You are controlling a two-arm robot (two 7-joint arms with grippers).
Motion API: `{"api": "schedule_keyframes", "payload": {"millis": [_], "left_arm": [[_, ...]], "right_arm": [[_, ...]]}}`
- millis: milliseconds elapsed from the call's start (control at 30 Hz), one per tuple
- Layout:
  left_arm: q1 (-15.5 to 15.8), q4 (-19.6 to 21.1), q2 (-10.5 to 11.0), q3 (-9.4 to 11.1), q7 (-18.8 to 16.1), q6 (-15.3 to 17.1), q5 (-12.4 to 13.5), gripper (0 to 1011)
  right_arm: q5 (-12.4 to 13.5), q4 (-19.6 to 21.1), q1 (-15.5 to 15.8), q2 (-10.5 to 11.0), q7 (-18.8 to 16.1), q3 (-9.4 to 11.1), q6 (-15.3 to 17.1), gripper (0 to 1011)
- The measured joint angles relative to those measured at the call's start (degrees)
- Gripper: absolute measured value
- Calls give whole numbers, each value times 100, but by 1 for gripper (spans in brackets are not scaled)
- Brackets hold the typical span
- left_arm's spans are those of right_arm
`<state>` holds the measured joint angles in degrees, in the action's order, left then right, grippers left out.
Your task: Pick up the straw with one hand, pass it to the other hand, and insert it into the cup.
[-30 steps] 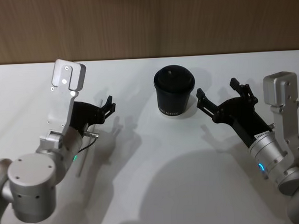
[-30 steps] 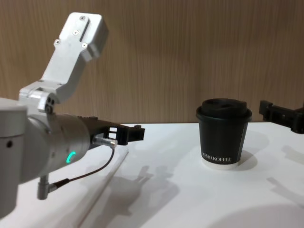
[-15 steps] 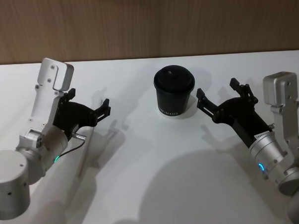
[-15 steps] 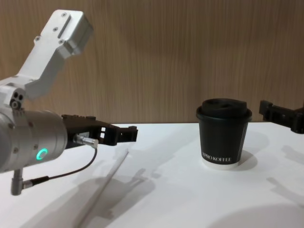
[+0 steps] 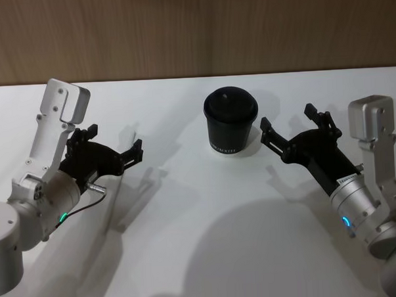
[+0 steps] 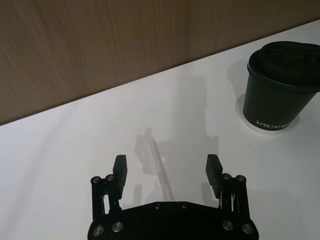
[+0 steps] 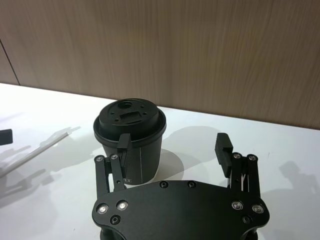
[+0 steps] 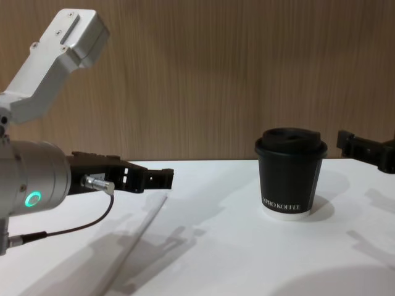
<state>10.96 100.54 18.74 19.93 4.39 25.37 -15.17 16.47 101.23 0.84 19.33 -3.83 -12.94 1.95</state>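
Note:
The white straw (image 8: 139,237) lies flat on the table at the left, running away from me. My left gripper (image 6: 166,162) hovers open just above the straw (image 6: 160,167), one finger on each side, not touching it. In the head view the left gripper (image 5: 115,142) sits well left of the cup (image 5: 231,121). The black lidded cup (image 8: 291,176) stands upright at the back middle. My right gripper (image 5: 287,118) hangs open just right of the cup (image 7: 131,135), holding nothing. The right wrist view shows the straw (image 7: 42,147) left of the cup.
A thin dark cable with a metal plug (image 8: 95,181) hangs from my left wrist, close above the straw. The white table (image 5: 189,241) ends at a wooden wall (image 5: 193,30) behind the cup.
My left arm has swung left and drawn back, its open gripper still over the straw. The right arm, cup and straw have not moved.

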Motion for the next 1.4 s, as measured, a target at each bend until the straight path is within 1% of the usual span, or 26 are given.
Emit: {"api": "schedule_keyframes", "payload": {"millis": [167, 300, 667, 1067, 1400], "left_arm": [[-75, 127, 14, -27, 3, 142, -19, 1003], [-184, 301, 32, -61, 1, 332, -35, 1003], [-313, 502, 70, -85, -9, 611, -12, 1003], [-338, 519, 144, 9, 16, 792, 158, 1003], [-335, 394, 143, 81, 80, 825, 236, 1003]], "right_arm": [[0, 0, 0, 0, 0, 0, 0, 1001], [0, 0, 0, 0, 0, 0, 0, 1001], [0, 0, 0, 0, 0, 0, 0, 1001], [0, 0, 0, 0, 0, 0, 0, 1001], [0, 0, 0, 0, 0, 0, 0, 1001]]}}
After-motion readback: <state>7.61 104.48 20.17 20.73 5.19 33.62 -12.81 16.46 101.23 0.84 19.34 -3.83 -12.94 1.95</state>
